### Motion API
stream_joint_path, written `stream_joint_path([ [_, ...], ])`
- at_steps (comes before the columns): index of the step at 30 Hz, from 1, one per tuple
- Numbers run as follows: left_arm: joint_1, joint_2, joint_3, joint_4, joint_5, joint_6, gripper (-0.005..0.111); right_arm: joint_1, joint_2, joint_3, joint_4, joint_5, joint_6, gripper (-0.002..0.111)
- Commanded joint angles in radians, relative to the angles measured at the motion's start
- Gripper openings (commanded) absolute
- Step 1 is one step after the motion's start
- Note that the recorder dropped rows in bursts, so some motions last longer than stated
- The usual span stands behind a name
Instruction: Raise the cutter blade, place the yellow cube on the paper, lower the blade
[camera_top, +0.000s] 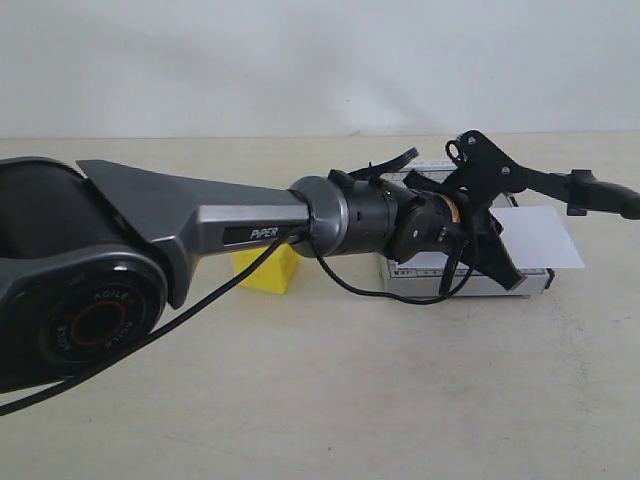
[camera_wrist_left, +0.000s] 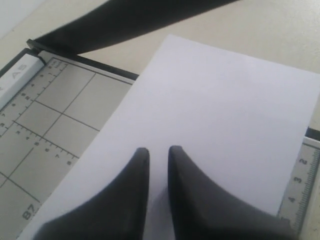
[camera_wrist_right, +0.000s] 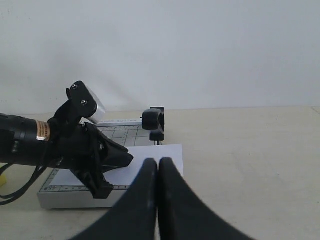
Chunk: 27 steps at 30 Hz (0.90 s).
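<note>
On the cutter base lies the paper.

We note cutter base on desk; paper on base, overhanging right edge in exterior view; cube on desk, left of base, partly behind left arm; cutter blade handle beyond base's right side; left jaws over paper.

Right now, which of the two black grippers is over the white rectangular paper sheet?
The left gripper, jaws slightly apart; the right gripper stands back, shut.
</note>
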Motion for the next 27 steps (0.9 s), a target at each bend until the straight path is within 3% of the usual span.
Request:
stream_joint_path([
  [1,-0.003,-0.014,0.005,0.0,0.004,0.0,0.038,-0.001,-0.005,0.0,0.0,-0.009,-0.001,0.0],
  [6,-0.003,-0.04,0.005,0.0,-0.014,-0.003,0.058,-0.001,-0.005,0.0,0.0,-0.009,-0.001,0.0],
  [15,-0.003,-0.09,0.005,0.0,-0.033,-0.003,0.059,-0.001,-0.005,0.0,0.0,-0.009,-0.001,0.0],
  [22,0.024,-0.159,0.005,0.0,0.186,-0.016,0.059,-0.001,-0.005,0.0,0.0,-0.009,-0.001,0.0],
  [27,0.082,-0.228,0.005,0.0,0.423,-0.181,0.059,-0.001,-0.005,0.0,0.0,-0.009,-0.001,0.0],
])
